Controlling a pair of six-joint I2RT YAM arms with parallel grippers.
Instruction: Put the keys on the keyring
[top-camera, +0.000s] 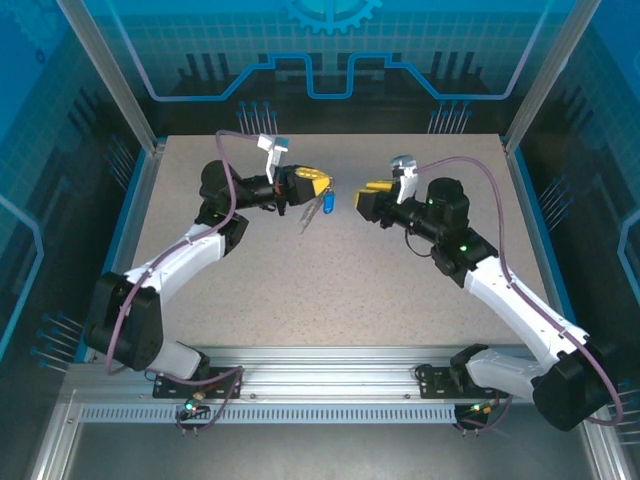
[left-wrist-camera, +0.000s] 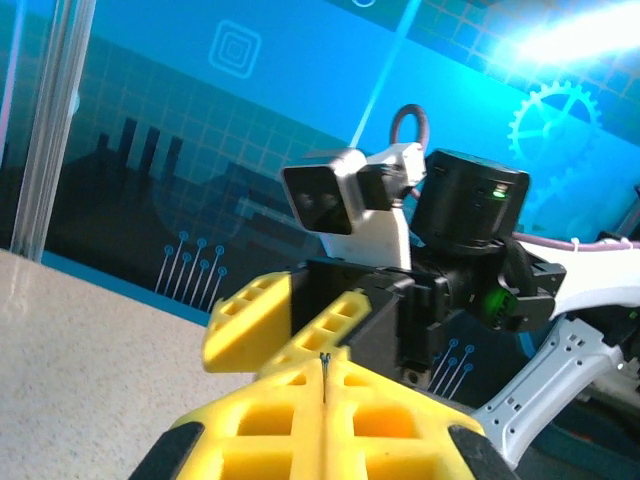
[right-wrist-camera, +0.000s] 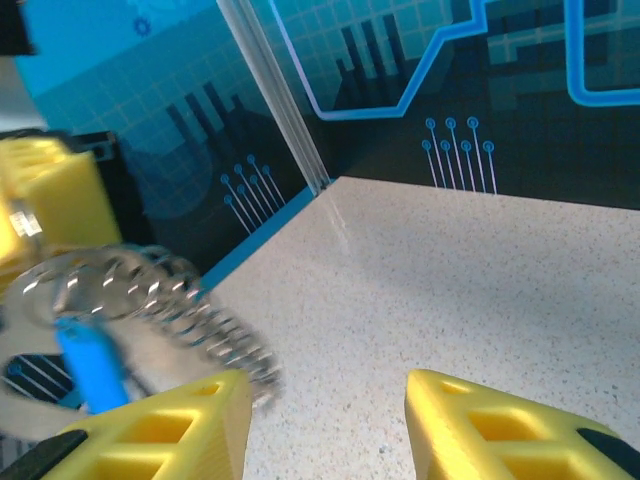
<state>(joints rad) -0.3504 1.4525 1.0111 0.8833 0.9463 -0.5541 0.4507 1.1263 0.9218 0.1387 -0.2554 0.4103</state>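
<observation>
The left gripper (top-camera: 322, 183) is clamped on the keyring (right-wrist-camera: 210, 330), with the key (top-camera: 328, 204) dangling beneath it. Just beside the left gripper, the right gripper (right-wrist-camera: 320, 428) stands half open and empty.

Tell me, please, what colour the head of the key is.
The key's head is bright blue, and it shows most clearly in the right wrist view.

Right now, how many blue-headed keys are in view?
1. The key hangs with the keyring from the shut left end effector, above the table. Others may be hidden.
</observation>
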